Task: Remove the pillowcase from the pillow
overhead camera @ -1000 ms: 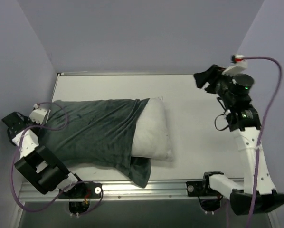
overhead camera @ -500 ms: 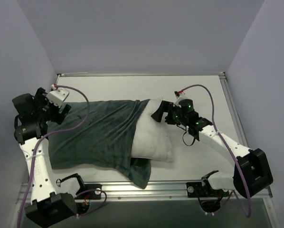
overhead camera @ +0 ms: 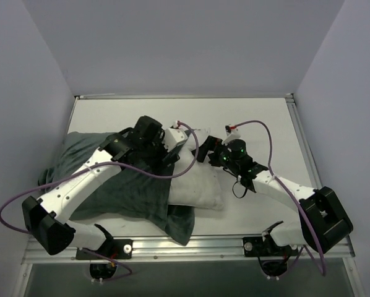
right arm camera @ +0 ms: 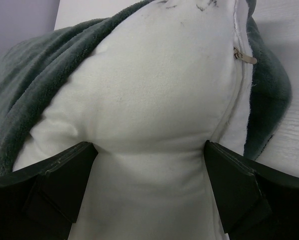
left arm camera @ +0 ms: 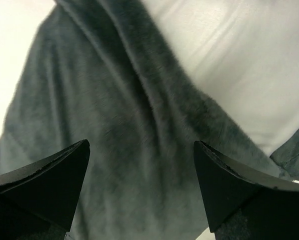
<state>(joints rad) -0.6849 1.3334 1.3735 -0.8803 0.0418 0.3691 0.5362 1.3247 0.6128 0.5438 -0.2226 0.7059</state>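
**Pillowcase** (overhead camera: 132, 192): dark grey fuzzy face up. It lies left of centre in the top view and covers the left part of the pillow. One loose corner trails toward the table's lower edge.

**Pillow** (overhead camera: 200, 189): plain white, with its right end bare at the centre of the frame. In the right wrist view a seam runs down this end, with a metal zip pull (right arm camera: 244, 56) on it.

**Left fingers** (left arm camera: 44, 185): spread wide with nothing between them. They are poised over the grey cloth (left arm camera: 114, 135) where its edge crosses the white pillow (left arm camera: 239, 65), upper right of that view.

**Right fingers** (right arm camera: 54, 185): spread wide, gripping nothing. They sit either side of the pillow's bare end (right arm camera: 154, 110), and contact cannot be told. Grey cloth (right arm camera: 34, 85) shows at the left of that view.

**Table** (overhead camera: 259, 114): white, and it carries everything above.

**Cables** (overhead camera: 262, 127): purple, looped along both arms.
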